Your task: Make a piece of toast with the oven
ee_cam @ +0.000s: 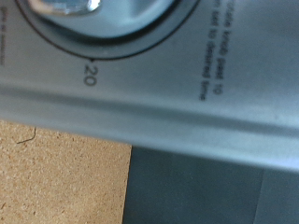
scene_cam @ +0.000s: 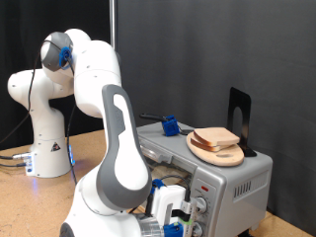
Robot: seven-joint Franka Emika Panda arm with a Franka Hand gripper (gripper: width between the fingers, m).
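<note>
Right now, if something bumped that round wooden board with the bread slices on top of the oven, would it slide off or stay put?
The round wooden board looks stiff and light, resting on the oven's smooth metal top, so a push would probably slide it. It sits near the edge, so it might tip off. The bread slices lie loosely stacked and would likely shift.

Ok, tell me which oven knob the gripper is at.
The gripper faces the knob whose dial reads 20, close in the wrist view; it sits near the oven's edge beside the table, so probably the lower one.
</note>
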